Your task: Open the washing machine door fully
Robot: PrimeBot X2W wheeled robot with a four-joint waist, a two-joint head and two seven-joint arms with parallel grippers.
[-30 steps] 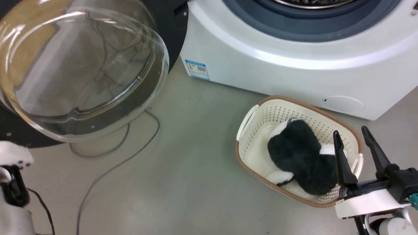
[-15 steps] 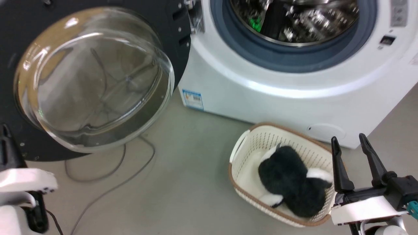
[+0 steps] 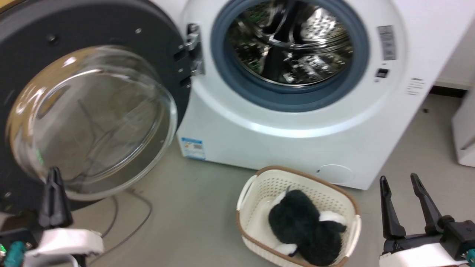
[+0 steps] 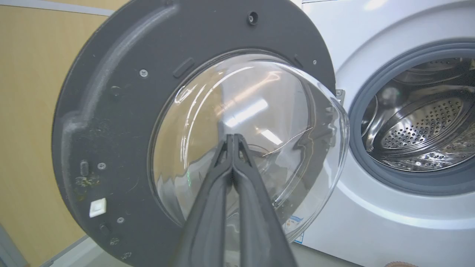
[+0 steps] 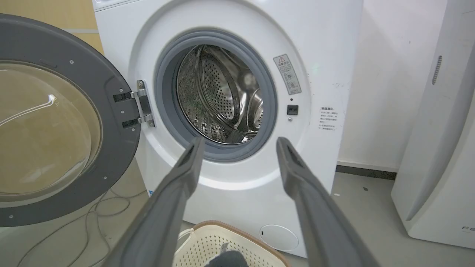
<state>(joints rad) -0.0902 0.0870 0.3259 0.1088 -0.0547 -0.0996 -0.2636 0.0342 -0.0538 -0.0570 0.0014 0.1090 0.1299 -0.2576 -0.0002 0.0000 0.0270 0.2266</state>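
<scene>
Head camera has tilted upward over the last second, now showing the washing machine door [image 3: 92, 111] swung wide to the left of the washing machine [image 3: 282, 144], likely fully open; left gripper [image 3: 55, 174] clenched empty, right gripper [image 3: 397, 178] spread empty, both short of the machine.

Head cam's up high, tilted down at the floor [image 3: 207, 200] and the washing machine [image 3: 278, 141] front, basket [image 3: 315, 187] nearest. Left wrist cam sits really close to the washing machine door [image 4: 111, 92], facing its inner side — right wrist cam sits farther back, square-on to the drum [image 5: 222, 96]. All three share door and drum.
</scene>
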